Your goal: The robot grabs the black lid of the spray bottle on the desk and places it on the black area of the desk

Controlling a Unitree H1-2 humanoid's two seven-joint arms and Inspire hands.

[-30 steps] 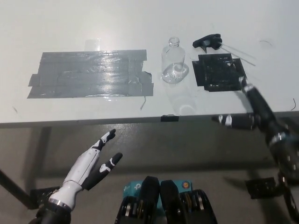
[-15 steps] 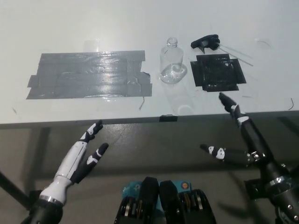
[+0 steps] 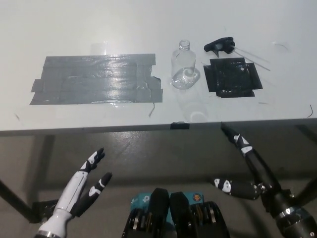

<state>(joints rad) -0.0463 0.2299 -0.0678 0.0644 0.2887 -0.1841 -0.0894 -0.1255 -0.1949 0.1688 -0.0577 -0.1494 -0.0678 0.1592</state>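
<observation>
White desk (image 3: 148, 29) carries a clear bottle (image 3: 184, 67) and, beside it, the black lid (image 3: 219, 46) lying just behind the black patch (image 3: 232, 77). Both hands hang below the desk edge, left hand (image 3: 84, 183) and right hand (image 3: 245, 166) spread wide, holding nothing.

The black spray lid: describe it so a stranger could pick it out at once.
Start at the white desk and find the clear bottle right of the big grey tape patch. Right of the bottle lies a black taped square; the black spray lid lies just beyond its far edge. It alone has a trigger head and a thin tube.
</observation>
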